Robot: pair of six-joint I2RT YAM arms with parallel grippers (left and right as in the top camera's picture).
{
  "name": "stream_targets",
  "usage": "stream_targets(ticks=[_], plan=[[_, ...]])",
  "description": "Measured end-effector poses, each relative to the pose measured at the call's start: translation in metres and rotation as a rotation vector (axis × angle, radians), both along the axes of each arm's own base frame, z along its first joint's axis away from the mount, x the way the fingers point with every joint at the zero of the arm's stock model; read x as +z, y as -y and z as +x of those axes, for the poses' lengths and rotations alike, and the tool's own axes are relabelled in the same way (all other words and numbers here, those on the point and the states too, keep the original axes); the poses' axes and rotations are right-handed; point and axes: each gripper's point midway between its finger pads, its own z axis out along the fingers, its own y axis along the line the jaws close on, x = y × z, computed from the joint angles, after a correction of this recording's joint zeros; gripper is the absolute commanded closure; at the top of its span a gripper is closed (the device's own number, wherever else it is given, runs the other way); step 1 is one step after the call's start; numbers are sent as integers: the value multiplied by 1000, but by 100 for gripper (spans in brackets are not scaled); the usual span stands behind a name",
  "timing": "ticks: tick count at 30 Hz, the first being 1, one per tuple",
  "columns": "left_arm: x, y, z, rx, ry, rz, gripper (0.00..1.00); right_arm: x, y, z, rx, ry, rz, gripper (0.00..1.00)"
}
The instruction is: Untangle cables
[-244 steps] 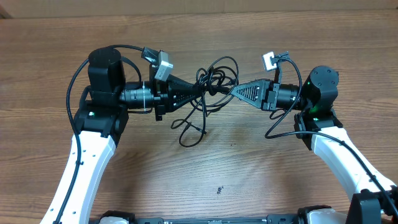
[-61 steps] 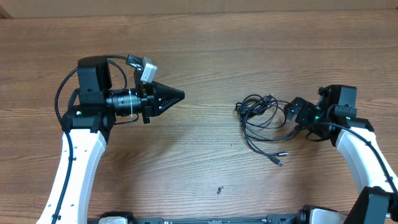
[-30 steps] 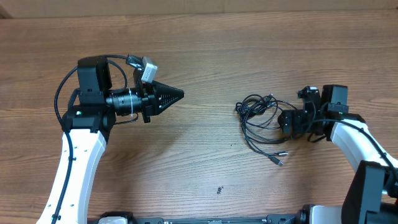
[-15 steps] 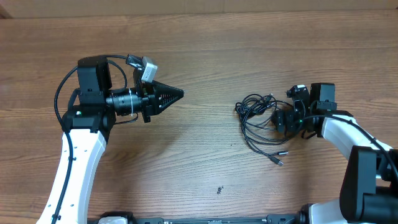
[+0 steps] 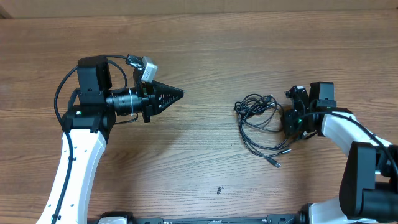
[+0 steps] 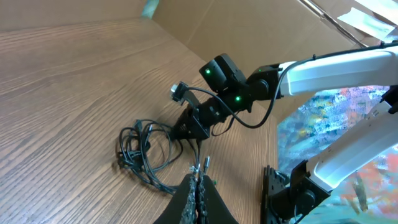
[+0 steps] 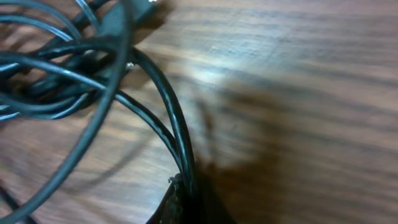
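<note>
free: table [image 5: 205, 68] centre — bare wood | blocked: cables [image 5: 256, 117] (tangled, by right claw [image 5: 288, 124])

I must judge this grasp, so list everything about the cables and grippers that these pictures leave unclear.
Right wrist: blurred close-up, cut by the edges; how many strands the right gripper pinches is unclear.
Overhead: the right gripper's body covers its own fingertips, so the pinch point is unseen.
Overhead: the cables are too small to count or to trace their crossings.
Left wrist: the shut left gripper hides part of the nearest loop.
</note>
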Motion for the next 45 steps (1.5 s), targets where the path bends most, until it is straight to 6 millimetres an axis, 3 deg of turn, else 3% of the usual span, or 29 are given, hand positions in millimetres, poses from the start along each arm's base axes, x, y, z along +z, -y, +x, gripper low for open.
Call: stream_targets(ticks=[8, 17, 22, 24, 26, 27, 29, 35, 38, 45], plan=[[0, 0, 0, 0, -2, 0, 96, 39, -10, 10, 16, -30, 68, 96], [0, 0, -1, -3, -2, -3, 96, 123, -11, 18, 23, 72, 68, 96], [4, 2, -3, -22, 5, -19, 89, 174, -12, 12, 28, 160, 60, 96], [5, 2, -4, -31, 10, -25, 78, 199, -14, 8, 34, 223, 57, 96], [7, 3, -6, -42, 21, -32, 44, 226, -17, 4, 46, 301, 60, 96], [7, 4, -7, -48, 21, -34, 21, 235, -19, 1, 52, 328, 62, 96], [9, 7, -8, -64, 35, -39, 0, 257, -29, -8, 83, 398, 71, 96], [18, 23, -14, -128, 109, -52, 0, 296, -74, -44, 232, 518, 117, 96], [21, 27, -16, -148, 138, -58, 11, 302, -93, -56, 302, 532, 139, 96], [35, 32, -33, -267, 256, -119, 13, 311, -133, -72, 450, 555, 224, 96]])
